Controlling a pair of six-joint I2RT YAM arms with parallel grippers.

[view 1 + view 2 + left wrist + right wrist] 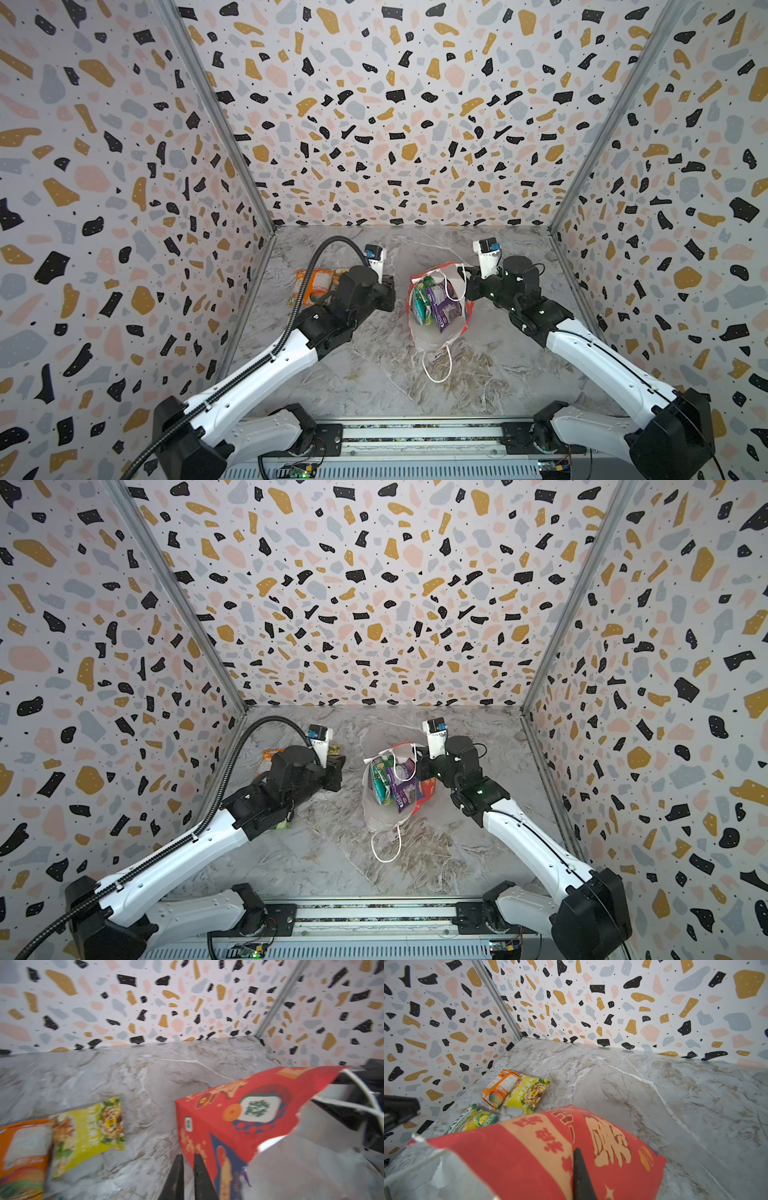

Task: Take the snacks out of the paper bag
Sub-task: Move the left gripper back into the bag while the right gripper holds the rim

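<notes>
The snacks waiting to come out were a purple packet (446,309) and a green packet (422,305). They stood on end, side by side, inside the paper bag (430,338) in the middle of the tabletop (374,382). Their long axes ran up out of the bag's mouth, top edges uppermost. They looked light, thin and crinkly, probably slippery film that would buckle under a squeeze. A pinch on the flat top seam would likely hold better than one on the puffed middle. Whether more packets lay beneath them could not be told.

The bag stood upright with its mouth up, the opening longer from far to near than from left to right. Its paper walls looked soft and creased and its rim ragged, so it would probably sag or slide unless steadied. A white cord handle (438,365) stuck out from the rim at the near side.

The right gripper (464,275) was clamped on the bag's far right wall, one finger (579,1167) lying against the red outside. The left gripper (188,1156) hung just beside the bag's left corner, its jaws a narrow slit apart and empty.

Well to the far left lay an orange packet (499,1088) touching a yellow packet (527,1093). A green-yellow packet (473,1119) lay just nearer.
</notes>
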